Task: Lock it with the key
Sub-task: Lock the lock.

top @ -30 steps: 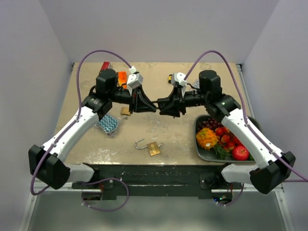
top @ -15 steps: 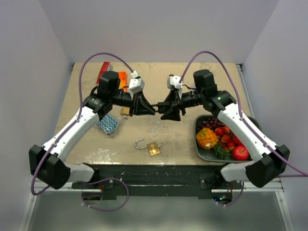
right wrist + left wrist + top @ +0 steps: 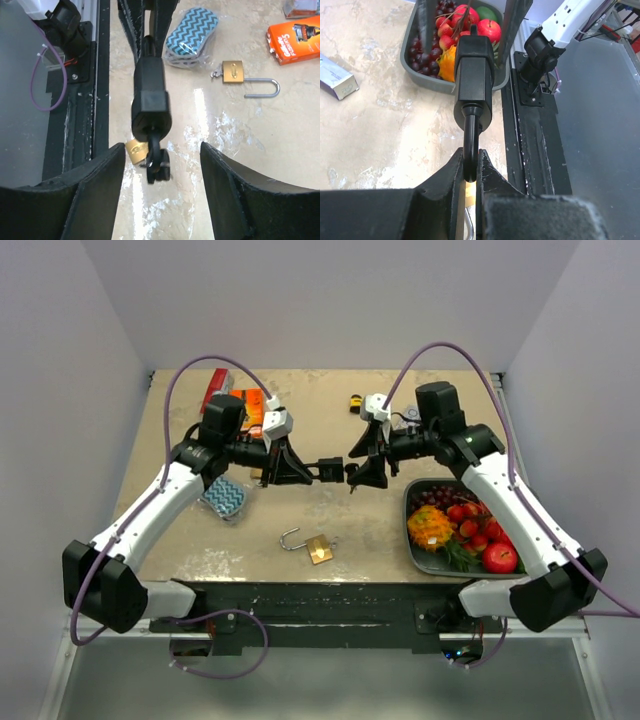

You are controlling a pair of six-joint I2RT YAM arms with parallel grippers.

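- Left wrist view: your left end effector (image 3: 470, 163) is clenched on the shackle of the black padlock (image 3: 475, 65) and holds it level in the air above the desk (image 3: 370, 530).
- Your right end effector (image 3: 162, 148) is released. Its fingers stand wide on either side of the key (image 3: 158, 169), which sits in the lock's far end, and they touch nothing.
- Change: a second ago the right fingers were closed in at the key end and the two end effectors met. Now they have spread and drawn back, so the padlock shows in the gap between them.
- Meaning, as a judgement: the key turn is either done or paused for a fresh grip. You cannot tell from these views whether the shackle has latched.
- Count: three padlocks. One is the black one in hand. Two are brass and lie on the desk, one near the front edge (image 3: 320, 549) and one beside the zigzag pouch (image 3: 233, 73).
- One key is seen for certain.
- One fruit tray (image 3: 412, 540) is also on the desk.
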